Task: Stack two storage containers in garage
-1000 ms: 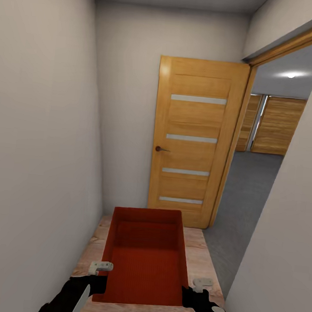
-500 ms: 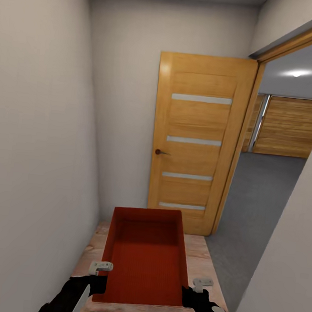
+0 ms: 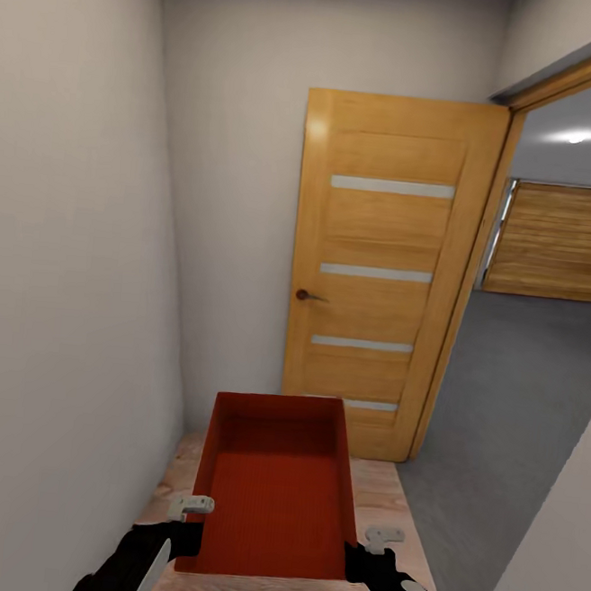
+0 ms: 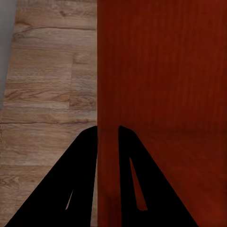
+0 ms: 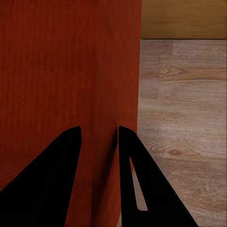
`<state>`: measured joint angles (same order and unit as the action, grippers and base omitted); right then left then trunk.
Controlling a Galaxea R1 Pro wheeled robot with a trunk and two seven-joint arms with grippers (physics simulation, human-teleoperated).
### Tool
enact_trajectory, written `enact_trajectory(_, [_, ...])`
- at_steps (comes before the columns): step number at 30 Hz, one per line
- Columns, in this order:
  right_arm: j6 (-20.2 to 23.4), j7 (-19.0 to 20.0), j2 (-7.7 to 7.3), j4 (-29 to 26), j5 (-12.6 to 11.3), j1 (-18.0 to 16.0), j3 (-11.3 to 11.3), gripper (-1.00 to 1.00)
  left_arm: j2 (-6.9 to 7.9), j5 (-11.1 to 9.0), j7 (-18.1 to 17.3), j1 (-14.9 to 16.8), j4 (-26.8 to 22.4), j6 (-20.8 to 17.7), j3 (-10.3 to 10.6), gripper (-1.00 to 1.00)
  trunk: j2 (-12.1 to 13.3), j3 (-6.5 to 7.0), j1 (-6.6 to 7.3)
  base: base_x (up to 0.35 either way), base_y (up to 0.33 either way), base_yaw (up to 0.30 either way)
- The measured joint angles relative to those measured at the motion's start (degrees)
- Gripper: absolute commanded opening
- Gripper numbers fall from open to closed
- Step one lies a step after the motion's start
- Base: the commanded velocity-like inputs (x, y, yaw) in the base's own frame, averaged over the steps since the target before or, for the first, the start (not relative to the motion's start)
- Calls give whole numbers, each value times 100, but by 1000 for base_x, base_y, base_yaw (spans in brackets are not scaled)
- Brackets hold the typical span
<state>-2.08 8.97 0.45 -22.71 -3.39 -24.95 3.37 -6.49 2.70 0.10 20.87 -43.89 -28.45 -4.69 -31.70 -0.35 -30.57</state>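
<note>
One rust-red open-top storage container (image 3: 276,497) hangs low in front of me in the head view, held level between both arms. My left gripper (image 3: 192,506) is shut on its left wall, and in the left wrist view that gripper (image 4: 108,128) pinches the red wall (image 4: 161,71) between its black fingers. My right gripper (image 3: 381,539) is shut on the right wall; the right wrist view shows this gripper (image 5: 98,128) clamped over the wall (image 5: 71,56). Through the doorway at the right lies the garage with its dark grey floor (image 3: 521,390).
I stand in a narrow corridor with a pale wall (image 3: 59,309) close on the left and light wood planks (image 3: 393,504) underfoot. A honey-coloured door (image 3: 379,276) stands open ahead. Wide wooden panel doors (image 3: 563,240) close the garage's far side. A white wall corner (image 3: 551,555) is near right.
The whole view has shifted: the camera moved forward, so the doorway opens wider onto the garage. The container stays held the same way in both grippers.
</note>
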Motion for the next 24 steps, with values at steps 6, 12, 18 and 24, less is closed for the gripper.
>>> enact_trajectory(6, [0, 1, 0, 0, 0, 0, -2, -100, -1, 2, 1, 0, -1, -1, 0, -100, 0, 0, 0, 295, 149, 0])
enact_trajectory(12, [0, 0, 0, 0, 0, 0, -2, -100, -2, 2, 2, 2, 3, 2, 0, -100, 0, 0, 0, 294, 90, -1])
enact_trajectory(18, [7, -1, -1, -3, -1, 1, -1, -100, 0, 1, 0, 2, 7, 1, 1, -100, 1, 0, -3, 116, 11, -172])
enact_trajectory(24, [9, -4, 0, -3, 0, 1, 1, -100, -1, 0, 1, 3, 13, 3, 0, -100, 1, 0, -3, 6, 1, -265])
